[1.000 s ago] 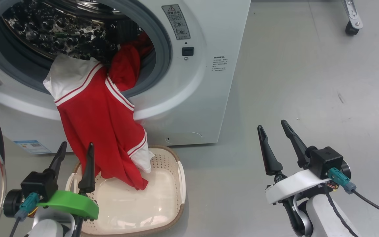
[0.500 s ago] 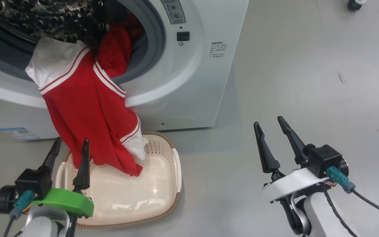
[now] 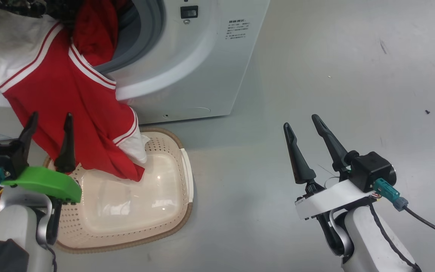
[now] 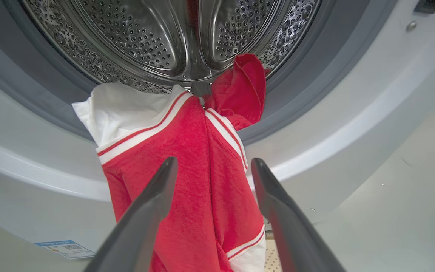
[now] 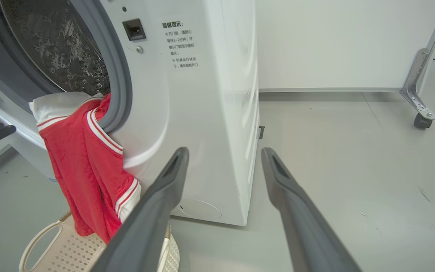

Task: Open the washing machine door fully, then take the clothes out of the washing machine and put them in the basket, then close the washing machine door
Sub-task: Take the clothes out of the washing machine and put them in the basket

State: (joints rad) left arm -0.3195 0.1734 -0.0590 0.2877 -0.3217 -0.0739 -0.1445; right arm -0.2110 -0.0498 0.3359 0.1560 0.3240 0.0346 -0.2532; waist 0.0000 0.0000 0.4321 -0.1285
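Nearest, the left pincer [image 3: 51, 114] stands at the lower left with its two dark fingers spread wide and nothing between them. It is raised in front of the hanging red cloth, above the left end of the basket. The right pincer [image 3: 300, 121], just as wide and empty, hangs over bare grey floor [image 3: 334, 68], well to the right of the machine. Just beyond the left pincer, the basket [image 3: 187, 177] sits on the floor, close against the foot of the washing machine [image 3: 202, 75]. The clothes [image 3: 62, 102] drape out of the machine's open mouth over the grey gasket [image 4: 296, 75]. Their lower end reaches down into the basket and their upper part lies in the steel drum [image 4: 145, 37]. Farther off, a wheeled metal leg [image 5: 421, 109] stands by a white wall.
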